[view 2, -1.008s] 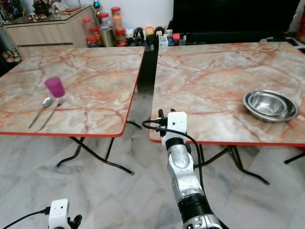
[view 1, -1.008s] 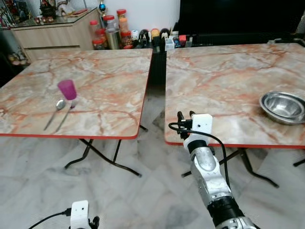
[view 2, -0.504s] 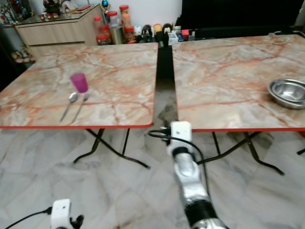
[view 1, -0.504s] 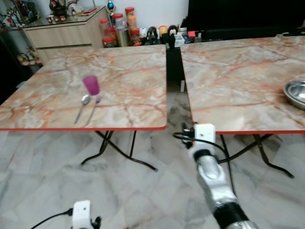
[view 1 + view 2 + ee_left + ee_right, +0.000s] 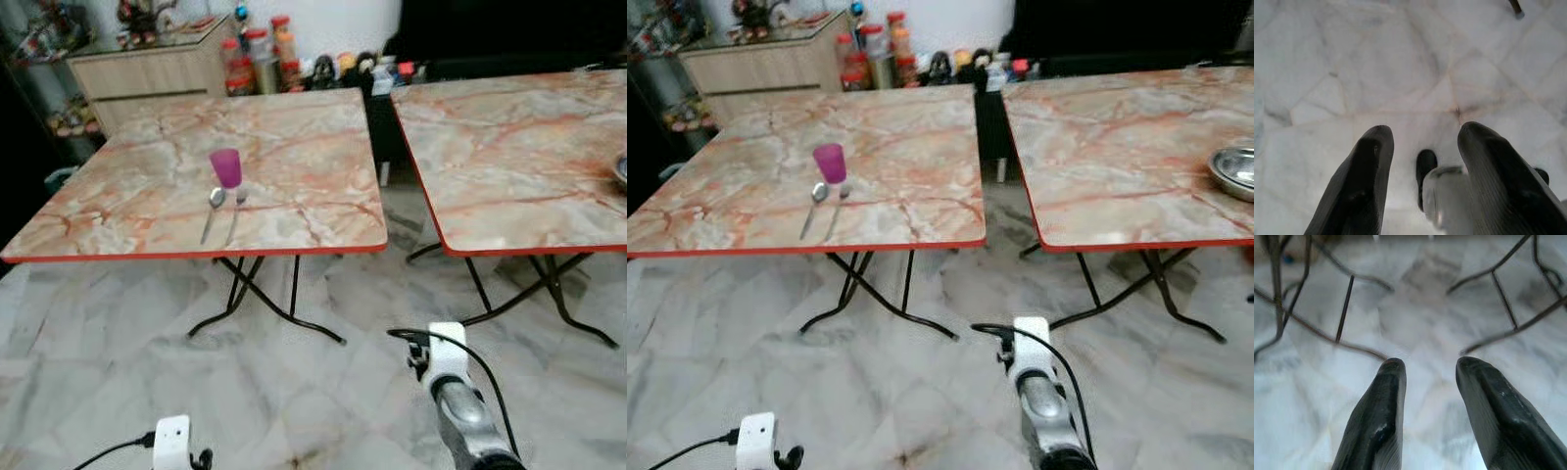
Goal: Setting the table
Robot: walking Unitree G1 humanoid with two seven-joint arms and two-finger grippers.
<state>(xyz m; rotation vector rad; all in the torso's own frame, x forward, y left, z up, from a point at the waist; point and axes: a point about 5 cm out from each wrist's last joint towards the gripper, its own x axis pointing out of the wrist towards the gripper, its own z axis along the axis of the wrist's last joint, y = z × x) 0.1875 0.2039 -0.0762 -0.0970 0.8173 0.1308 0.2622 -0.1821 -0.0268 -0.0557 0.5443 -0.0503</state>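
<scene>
1. Swinging left and pulling back, the head camera now frames both marble-topped folding tables from farther off; the right arm (image 5: pixel 458 406), raised near the right-hand table's edge a second ago, has dropped low over the tiled floor (image 5: pixel 118 343).
2. On the left table (image 5: pixel 294 196), a purple cup (image 5: pixel 225 167) stands at about 11 o'clock from the robot, with a spoon (image 5: pixel 212 210) and a second utensil, probably a fork (image 5: pixel 236 211), lying side by side just in front of it, handles toward the near edge.
3. At far 2 o'clock on the right table (image 5: pixel 1117 147), the rim of a steel bowl (image 5: pixel 1236 171) sits close to the frame's border, well apart from the cup setting.
4. Right gripper (image 5: pixel 1427 377): fingers spread wide with nothing between them, aimed at the floor and the tables' black legs.
5. Left gripper (image 5: pixel 1422 147): also spread and empty, hanging idle over the tiles near the robot's foot.
6. Judgement: the robot appears to be repositioning between tables, with the cup and cutlery likely the pieces still to be fetched. Doing this well means squaring up to one table before reaching, keeping both arms clear of the red table edges and splayed legs, and lifting the cup by its sides without sliding it.
</scene>
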